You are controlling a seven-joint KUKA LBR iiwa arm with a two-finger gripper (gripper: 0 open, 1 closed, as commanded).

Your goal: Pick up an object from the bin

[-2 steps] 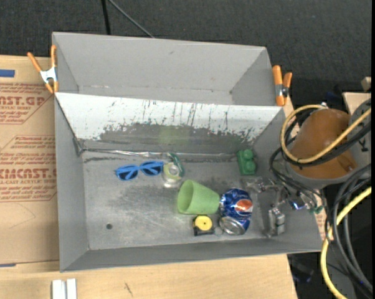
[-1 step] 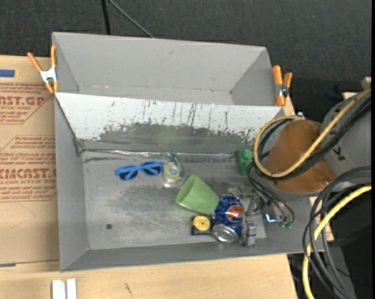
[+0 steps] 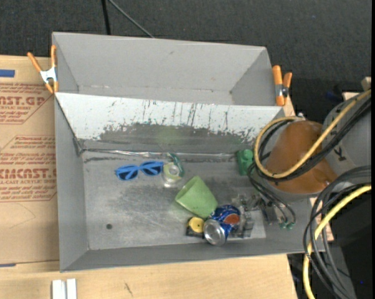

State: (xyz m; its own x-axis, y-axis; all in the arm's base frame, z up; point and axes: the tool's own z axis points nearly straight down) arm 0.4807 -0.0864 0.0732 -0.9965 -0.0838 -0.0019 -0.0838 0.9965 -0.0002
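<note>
Gripper (image 3: 255,205) sits low at the bin's (image 3: 122,220) lower right, just beside the crushed blue can (image 3: 222,223), opening impossible to tell.

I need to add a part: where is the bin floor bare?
Bare: the floor at its left part, between the left wall, the blue sunglasses and the pale green wedge. Crowded: lower right, round the crushed can and the gripper.

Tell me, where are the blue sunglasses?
In the camera view, the blue sunglasses lie on the bin floor by the back wall, left of centre, beside a small clear thing.
</note>
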